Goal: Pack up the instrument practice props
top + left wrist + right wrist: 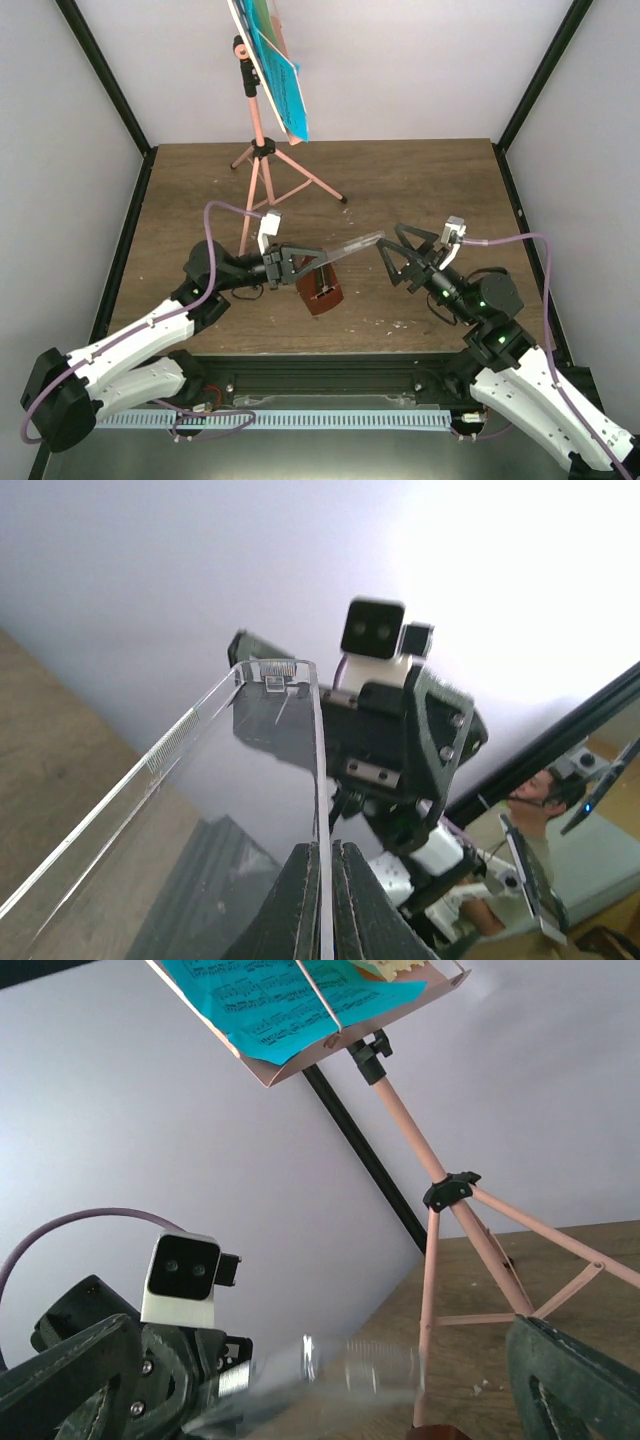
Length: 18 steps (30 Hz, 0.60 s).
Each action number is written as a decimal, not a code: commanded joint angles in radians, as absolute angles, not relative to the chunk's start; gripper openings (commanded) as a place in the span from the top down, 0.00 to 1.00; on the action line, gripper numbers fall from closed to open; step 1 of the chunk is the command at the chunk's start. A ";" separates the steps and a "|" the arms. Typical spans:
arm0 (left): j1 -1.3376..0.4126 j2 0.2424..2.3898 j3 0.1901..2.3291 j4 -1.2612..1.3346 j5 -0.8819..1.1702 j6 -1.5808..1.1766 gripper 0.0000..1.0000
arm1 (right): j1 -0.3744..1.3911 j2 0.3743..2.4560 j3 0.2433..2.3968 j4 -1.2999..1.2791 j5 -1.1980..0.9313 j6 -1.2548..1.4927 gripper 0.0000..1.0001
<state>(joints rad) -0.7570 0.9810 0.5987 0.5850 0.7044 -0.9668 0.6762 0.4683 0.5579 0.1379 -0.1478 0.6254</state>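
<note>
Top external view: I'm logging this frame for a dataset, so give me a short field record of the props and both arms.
left gripper: fingers shut on the clear cover, at its near end
right gripper: open at the cover's far end
metronome: uncovered, on the table below the left gripper
music stand: upright at the back, tripod spread
blue pages: on the stand's desk
</note>
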 commanded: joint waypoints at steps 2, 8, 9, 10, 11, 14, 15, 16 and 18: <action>-0.774 0.979 0.609 0.724 0.560 -0.999 1.00 | 0.669 0.438 0.470 0.348 -0.135 0.761 0.00; -0.842 0.995 0.617 0.748 0.469 -0.973 1.00 | 0.671 0.528 0.423 0.551 -0.222 0.836 0.00; -0.860 0.999 0.617 0.756 0.452 -0.967 1.00 | 0.670 0.547 0.434 0.561 -0.226 0.836 0.00; -0.872 1.002 0.618 0.760 0.443 -0.960 1.00 | 0.672 0.556 0.440 0.574 -0.228 0.838 0.00; -0.883 1.005 0.620 0.762 0.435 -0.953 1.00 | 0.672 0.566 0.447 0.582 -0.230 0.840 0.00; -0.909 1.018 0.625 0.772 0.411 -0.934 1.00 | 0.677 0.594 0.458 0.601 -0.222 0.854 0.00; -0.914 1.022 0.627 0.776 0.404 -0.928 1.00 | 0.680 0.599 0.459 0.603 -0.216 0.859 0.00; -0.918 1.024 0.628 0.779 0.400 -0.922 1.00 | 0.684 0.603 0.460 0.602 -0.207 0.866 0.01; -0.920 1.030 0.632 0.778 0.397 -0.916 1.00 | 0.696 0.611 0.463 0.606 -0.202 0.860 0.04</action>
